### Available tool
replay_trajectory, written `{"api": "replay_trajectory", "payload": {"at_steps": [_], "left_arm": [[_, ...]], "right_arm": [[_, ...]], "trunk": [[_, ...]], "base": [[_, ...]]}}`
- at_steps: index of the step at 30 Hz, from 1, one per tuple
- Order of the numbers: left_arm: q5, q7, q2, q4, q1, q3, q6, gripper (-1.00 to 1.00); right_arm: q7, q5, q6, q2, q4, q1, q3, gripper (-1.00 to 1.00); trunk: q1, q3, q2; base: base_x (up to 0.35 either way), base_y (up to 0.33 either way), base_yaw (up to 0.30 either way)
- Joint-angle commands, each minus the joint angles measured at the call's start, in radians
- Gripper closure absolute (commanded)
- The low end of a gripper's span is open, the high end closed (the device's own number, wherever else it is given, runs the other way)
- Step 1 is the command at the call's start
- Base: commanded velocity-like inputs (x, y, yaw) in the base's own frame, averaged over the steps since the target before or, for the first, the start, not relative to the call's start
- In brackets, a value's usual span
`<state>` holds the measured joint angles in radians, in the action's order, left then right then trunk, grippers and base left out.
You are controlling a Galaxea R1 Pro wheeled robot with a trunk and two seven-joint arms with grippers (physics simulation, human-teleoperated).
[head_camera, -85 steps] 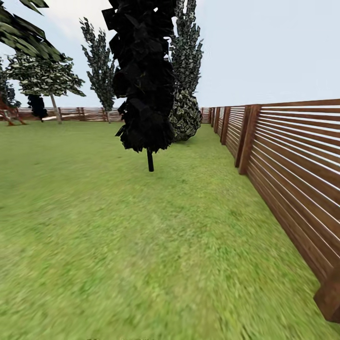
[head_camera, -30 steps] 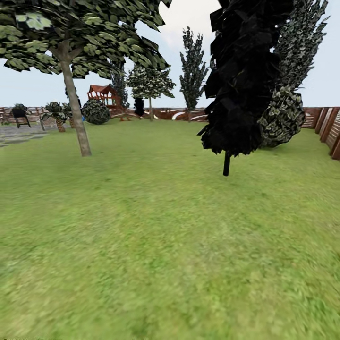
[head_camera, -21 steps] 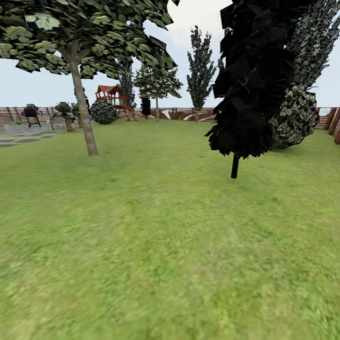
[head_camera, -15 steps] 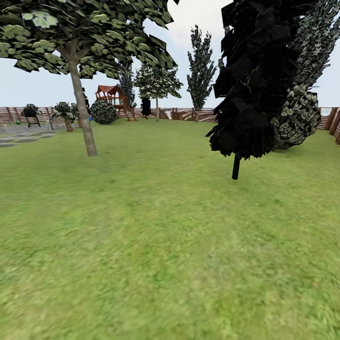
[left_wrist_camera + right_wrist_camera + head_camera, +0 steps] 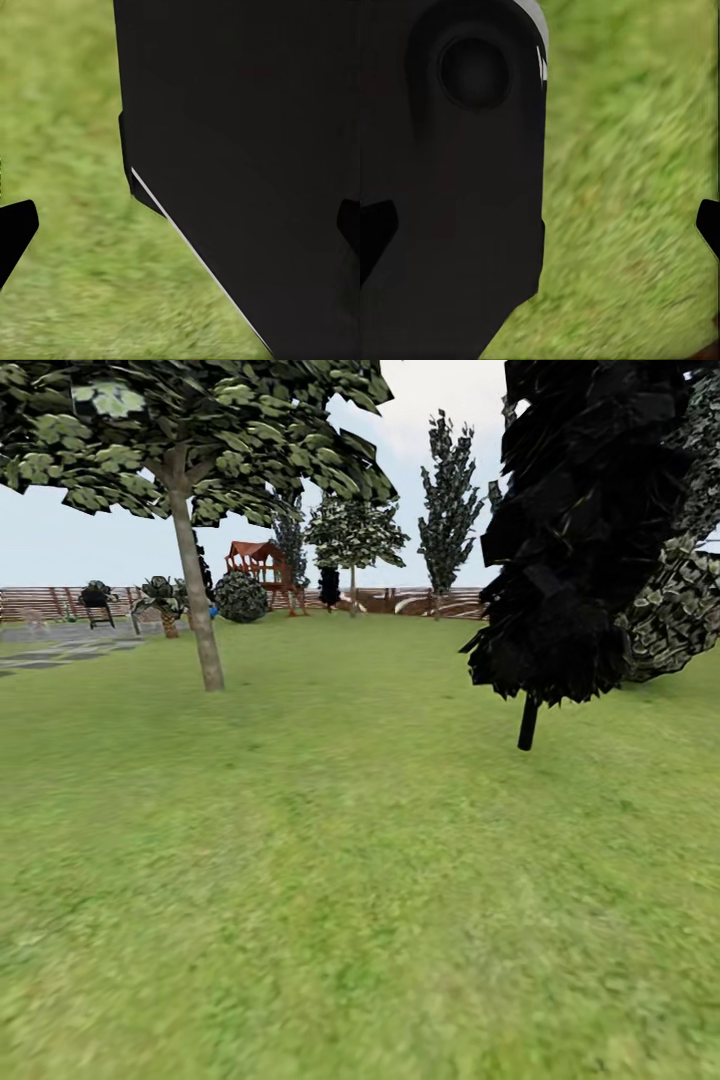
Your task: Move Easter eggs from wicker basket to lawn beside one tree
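Across the head view, lawn (image 5: 330, 880) is spread wide and flat, mottled green. A tree (image 5: 200, 620) with a thin grey-brown trunk and a broad leafy crown is seen standing on it at left. A near-black tree (image 5: 585, 530) on a short dark trunk is set at right, well apart from the first. A rounded bush (image 5: 680, 615) is tucked just behind it. Farther back, more trees, a red-roofed playset (image 5: 258, 565), a dark grill (image 5: 97, 600) by grey paving and the slatted fence (image 5: 400, 600) are lined up.

In the left wrist view, the left claw (image 5: 187, 236) is shown with its dark fingertips at opposite edges, spread apart and released, nothing between them but a black robot panel (image 5: 247, 150) and grass. In the right wrist view, the right claw (image 5: 544, 225) is likewise spread wide and released, over grass and a black robot body part (image 5: 450, 165).
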<state>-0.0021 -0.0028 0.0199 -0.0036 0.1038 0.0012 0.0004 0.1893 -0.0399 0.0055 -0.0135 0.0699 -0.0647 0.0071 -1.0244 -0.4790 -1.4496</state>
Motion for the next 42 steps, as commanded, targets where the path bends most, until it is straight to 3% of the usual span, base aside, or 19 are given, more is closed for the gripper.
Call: {"api": "replay_trajectory", "payload": {"at_steps": [1, 42], "left_arm": [[0.000, 0.000, 0.000, -0.001, 0.000, 0.000, 0.000, -1.00], [0.003, 0.000, 0.000, -0.003, 0.000, 0.000, 0.001, -1.00]], "right_arm": [[0.004, -0.004, 0.001, 0.000, 0.002, -0.001, 0.001, -1.00], [0.004, -0.003, 0.001, 0.000, 0.002, -0.001, 0.001, -1.00]], "trunk": [[-0.001, -0.001, 0.000], [-0.001, -0.001, 0.000]], "base": [[0.335, 0.000, 0.037], [0.335, 0.000, 0.002]]}}
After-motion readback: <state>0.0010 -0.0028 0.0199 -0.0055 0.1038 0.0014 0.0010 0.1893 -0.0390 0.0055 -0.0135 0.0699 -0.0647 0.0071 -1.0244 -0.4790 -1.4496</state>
